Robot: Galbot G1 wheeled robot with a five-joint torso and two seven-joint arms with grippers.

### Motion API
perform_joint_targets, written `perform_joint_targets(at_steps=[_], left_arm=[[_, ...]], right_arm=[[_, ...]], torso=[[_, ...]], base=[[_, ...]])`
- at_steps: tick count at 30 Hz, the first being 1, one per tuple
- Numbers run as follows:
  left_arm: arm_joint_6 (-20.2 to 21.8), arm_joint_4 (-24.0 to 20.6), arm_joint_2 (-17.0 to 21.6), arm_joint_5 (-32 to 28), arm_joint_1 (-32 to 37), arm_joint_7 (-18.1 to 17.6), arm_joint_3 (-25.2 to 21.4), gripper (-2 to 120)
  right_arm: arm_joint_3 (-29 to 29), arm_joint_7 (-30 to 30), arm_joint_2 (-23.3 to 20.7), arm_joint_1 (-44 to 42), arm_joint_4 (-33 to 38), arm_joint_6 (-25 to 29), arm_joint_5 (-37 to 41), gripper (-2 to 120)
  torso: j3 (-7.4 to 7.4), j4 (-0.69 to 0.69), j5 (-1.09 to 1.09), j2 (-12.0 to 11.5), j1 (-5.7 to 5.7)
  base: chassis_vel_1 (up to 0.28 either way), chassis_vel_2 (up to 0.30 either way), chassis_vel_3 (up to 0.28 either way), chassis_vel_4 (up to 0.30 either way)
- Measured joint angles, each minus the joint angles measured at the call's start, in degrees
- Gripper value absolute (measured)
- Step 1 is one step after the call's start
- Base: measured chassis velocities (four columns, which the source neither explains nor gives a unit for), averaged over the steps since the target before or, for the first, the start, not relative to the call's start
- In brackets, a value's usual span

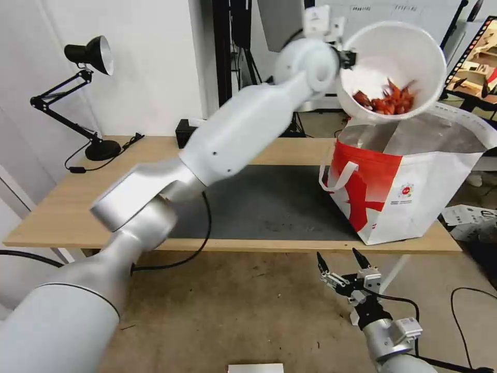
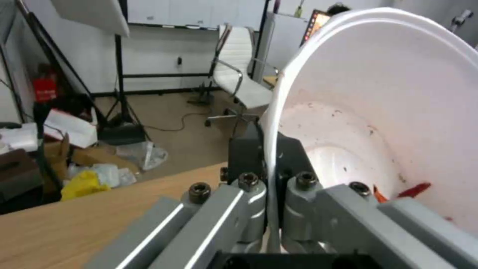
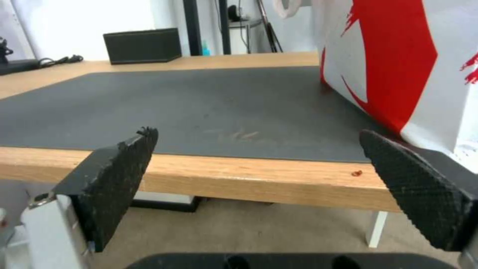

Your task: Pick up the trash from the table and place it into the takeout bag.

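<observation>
One long light-wood table [image 1: 62,207] with white legs fills the middle of the head view, and a big dark grey mat [image 1: 264,202] lies flat on it. On the right end of the mat stands the large white-and-red takeout bag [image 1: 414,181] with shiny silver lining and white strap handles. Its mouth is wide open and it has a small round logo on the side.

Next comes the robot's big left arm. It reaches up and across the table toward the bag. The left claw [image 1: 348,57] is squeezed tight on the rim of the white round bowl [image 1: 398,52]. In the left wrist view, the claw [image 2: 271,179] has one finger inside the bowl's [image 2: 388,112] wall and one outside, with the thin white rim pinched between them. The bowl is up in the air, just above the bag's open mouth, and tipped on its side. Red shell scraps [image 1: 388,101] sit piled at its low edge, right over the bag.

The right claw [image 1: 342,259] hangs low in front of the table's near edge, below the bag. Its two black fingers are spread wide apart and hold nothing. In the right wrist view, the rough black pads [image 3: 124,175] frame the table edge.

A black desk lamp [image 1: 90,93] stands on the far left corner. A black rectangular box [image 3: 142,45] sits at the back edge. One tiny red crumb [image 3: 356,173] lies on the wood by the bag.
</observation>
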Motion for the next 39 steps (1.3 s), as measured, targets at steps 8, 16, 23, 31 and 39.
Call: perform_joint_targets(at_steps=[8,16,23,31,39], left_arm=[[-6.19,-0.04,0.42,7.50,2.61,1.70,4.62,0],[-10.60,-0.87,0.71,13.92,3.27,4.30,8.23,0],[-10.33,-2.73,0.61,14.13,3.96,6.44,11.84,0],[-9.26,-1.90,0.64,11.86,5.62,7.56,14.29,0],[-9.66,-1.77,0.68,11.26,7.22,8.72,15.98,0]], right_arm=[[0.00,0.00,0.00,0.00,0.00,0.00,0.00,100],[0.00,0.00,0.00,0.00,0.00,0.00,0.00,100],[0.00,0.00,0.00,0.00,0.00,0.00,0.00,100],[0.00,0.00,0.00,0.00,0.00,0.00,0.00,100],[0.00,0.00,0.00,0.00,0.00,0.00,0.00,100]], torso=[[0.00,-0.01,-0.01,0.00,0.00],[0.00,-0.01,-0.01,0.00,0.00],[0.00,-0.03,-0.01,0.00,0.00],[0.00,-0.01,-0.01,0.01,0.00],[0.00,-0.01,-0.01,0.01,0.00]], base=[[0.000,0.000,0.000,0.000],[0.000,0.000,0.000,0.000],[0.000,0.000,0.000,0.000],[0.000,0.000,0.000,0.000],[0.000,0.000,0.000,0.000]])
